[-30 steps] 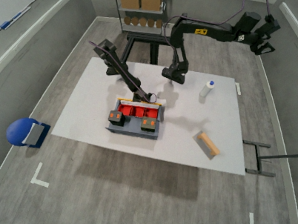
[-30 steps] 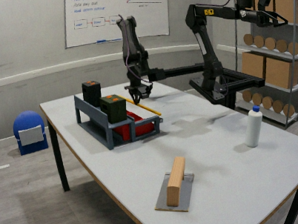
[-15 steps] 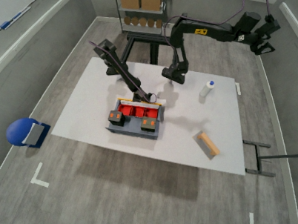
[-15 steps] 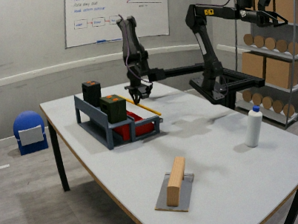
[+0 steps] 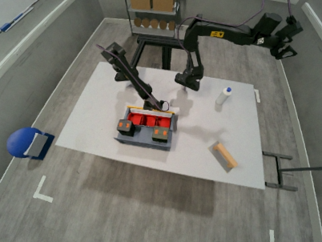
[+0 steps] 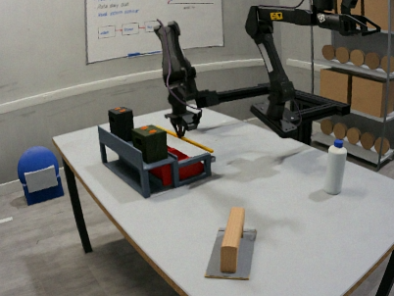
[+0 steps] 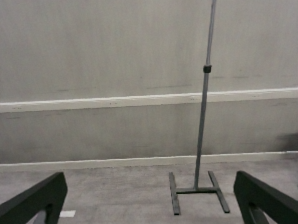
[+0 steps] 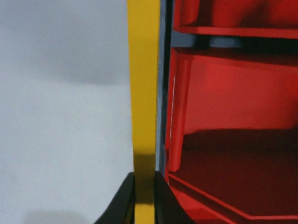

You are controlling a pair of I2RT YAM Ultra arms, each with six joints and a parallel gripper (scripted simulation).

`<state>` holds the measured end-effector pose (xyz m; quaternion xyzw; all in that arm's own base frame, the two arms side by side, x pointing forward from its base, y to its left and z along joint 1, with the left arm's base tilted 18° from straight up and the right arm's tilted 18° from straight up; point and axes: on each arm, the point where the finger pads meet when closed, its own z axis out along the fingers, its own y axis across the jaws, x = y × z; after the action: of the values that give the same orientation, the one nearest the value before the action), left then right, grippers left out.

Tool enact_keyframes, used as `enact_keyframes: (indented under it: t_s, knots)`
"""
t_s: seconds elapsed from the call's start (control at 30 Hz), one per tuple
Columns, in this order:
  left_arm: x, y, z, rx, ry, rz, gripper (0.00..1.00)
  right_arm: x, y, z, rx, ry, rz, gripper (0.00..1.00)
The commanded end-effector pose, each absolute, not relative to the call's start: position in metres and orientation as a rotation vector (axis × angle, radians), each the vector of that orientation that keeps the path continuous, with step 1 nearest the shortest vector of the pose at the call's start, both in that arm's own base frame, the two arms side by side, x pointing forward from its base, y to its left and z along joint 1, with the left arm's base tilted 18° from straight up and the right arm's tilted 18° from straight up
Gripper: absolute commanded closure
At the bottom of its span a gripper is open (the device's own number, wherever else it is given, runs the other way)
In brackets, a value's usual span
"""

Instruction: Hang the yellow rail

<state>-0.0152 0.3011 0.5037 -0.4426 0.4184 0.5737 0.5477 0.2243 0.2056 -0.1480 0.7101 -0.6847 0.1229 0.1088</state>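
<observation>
Yellow rail [image 5: 168, 112] [image 6: 197, 144] [image 8: 143, 75] gripped between the fingers of the right end effector [image 5: 154, 106] [image 6: 180, 134] [image 8: 144, 180], extending beyond them, alongside the red bins' [image 5: 150, 121] [image 6: 192, 170] [image 8: 240, 95] front; hook seating cannot be determined. Bins stand in the grey-blue shelf [image 5: 144, 141] [image 6: 121, 147]. Left end effector [image 5: 287, 53] [image 6: 371, 24] [image 7: 150, 184] open, well apart from the rail.

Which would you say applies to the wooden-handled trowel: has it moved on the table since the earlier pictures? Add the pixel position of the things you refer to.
No, the wooden-handled trowel [image 5: 225, 155] [image 6: 233, 240] has not visibly moved; it keeps its place relative to the white bottle [image 5: 223, 96] [image 6: 335, 169].
</observation>
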Motion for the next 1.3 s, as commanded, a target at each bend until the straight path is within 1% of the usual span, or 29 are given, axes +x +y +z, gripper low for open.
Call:
enact_keyframes:
  t_s: [0.0,1.27]
  knots:
    - [-0.0177,0.2875,0.5178,-1.011,0.954,1.389,0.0,0.236,0.2276,-0.1385,2.136,-2.046,0.343,1.0]
    - [-0.0177,0.2875,0.5178,-1.011,0.954,1.389,0.0,0.2379,0.2347,-0.1303,2.142,-2.066,0.345,1.0]
